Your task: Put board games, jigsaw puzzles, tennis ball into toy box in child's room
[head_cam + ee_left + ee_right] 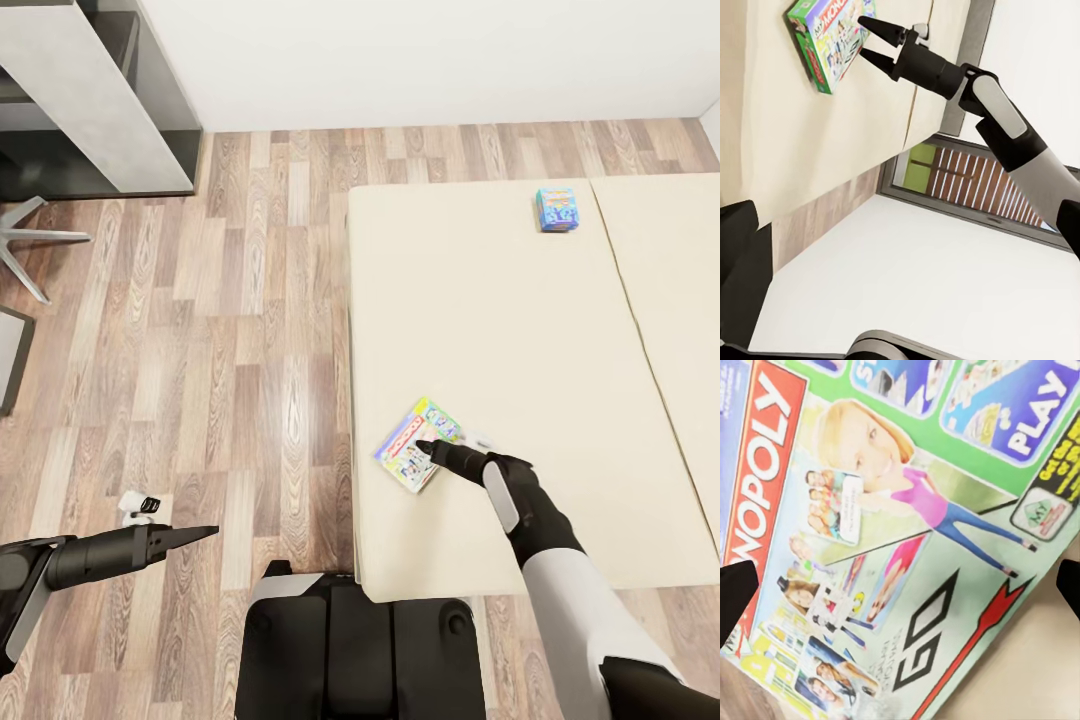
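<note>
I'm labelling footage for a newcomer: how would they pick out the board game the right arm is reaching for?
Find the wide beige bed. Near its front left edge lies a flat green-edged board game under the open right gripper. Its pastel cover reads Monopoly, and it is larger than the small blue-cyan box at the bed's far side.

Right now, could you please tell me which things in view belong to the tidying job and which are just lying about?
Job:
- green-edged board game, under the open right gripper
- small blue board game
- bed

Lying about:
- chair base
- small white object on floor

Two board games lie on the bed (520,330): one green-edged box (415,443) and one small blue-cyan box (556,209).
</note>
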Motion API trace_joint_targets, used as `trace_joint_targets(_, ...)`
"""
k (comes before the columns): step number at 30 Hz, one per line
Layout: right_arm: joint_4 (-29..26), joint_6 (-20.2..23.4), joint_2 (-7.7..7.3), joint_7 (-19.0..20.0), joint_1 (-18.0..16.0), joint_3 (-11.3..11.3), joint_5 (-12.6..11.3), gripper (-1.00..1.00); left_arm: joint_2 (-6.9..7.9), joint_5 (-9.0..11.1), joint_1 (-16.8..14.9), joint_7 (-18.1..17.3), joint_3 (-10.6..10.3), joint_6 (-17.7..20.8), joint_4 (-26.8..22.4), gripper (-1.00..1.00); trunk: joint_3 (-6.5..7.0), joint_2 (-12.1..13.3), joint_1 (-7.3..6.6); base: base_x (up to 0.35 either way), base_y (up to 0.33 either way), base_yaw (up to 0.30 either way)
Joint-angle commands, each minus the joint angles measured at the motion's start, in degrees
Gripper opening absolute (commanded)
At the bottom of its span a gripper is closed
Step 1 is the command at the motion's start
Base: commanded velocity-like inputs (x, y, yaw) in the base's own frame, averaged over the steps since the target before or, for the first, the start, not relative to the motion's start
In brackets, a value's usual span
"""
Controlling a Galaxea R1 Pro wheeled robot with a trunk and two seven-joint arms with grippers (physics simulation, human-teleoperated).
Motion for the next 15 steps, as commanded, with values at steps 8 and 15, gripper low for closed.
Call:
trace_joint_targets(8,0.4,0.3,0.8,0.2,-1.6,-0.3,0.3,1.0,-0.02,0.0,0.0,-0.2,0.0,0.6,0.0,1.0,-0.06,-0.1,0.03,0.0,0.0,0.0)
trace_joint_targets(15,0.5,0.1,1.04,0.2,-2.3,-0.3,0.3,1.0,-0.03,0.0,0.0,-0.2,0.0,0.6,0.0,1.0,-0.06,-0.1,0.03,0.0,0.0,0.0)
